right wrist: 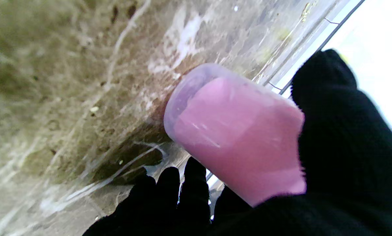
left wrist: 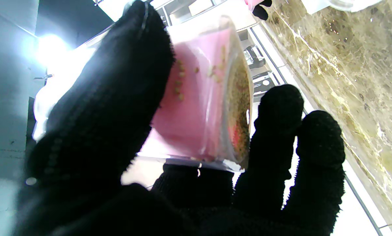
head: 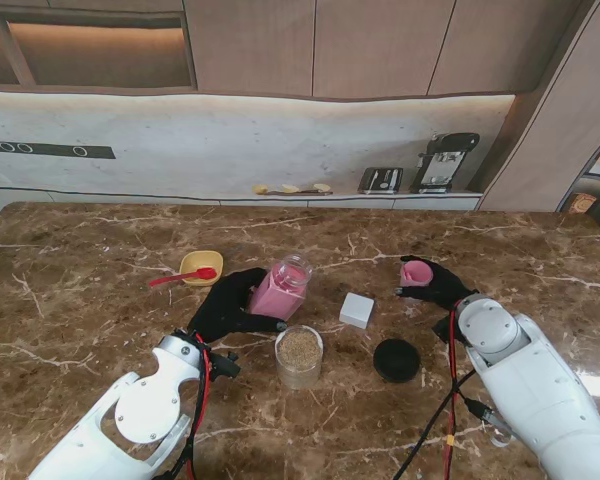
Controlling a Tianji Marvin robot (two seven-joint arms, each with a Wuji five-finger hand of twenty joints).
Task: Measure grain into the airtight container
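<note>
Currently we grip the tilted pink grain jar in the left hand, mouth above the grain-filled container, for pouring | right hand grasps pink measuring cup, far right | black lid off, on tabletop.

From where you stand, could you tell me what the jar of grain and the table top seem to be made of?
The jar of grain looks like clear glass or hard plastic: the grain shows through its wall; which one I cannot tell. The table top looks like polished brown marble or an imitation, with pale veins and a glossy sheen.
</note>
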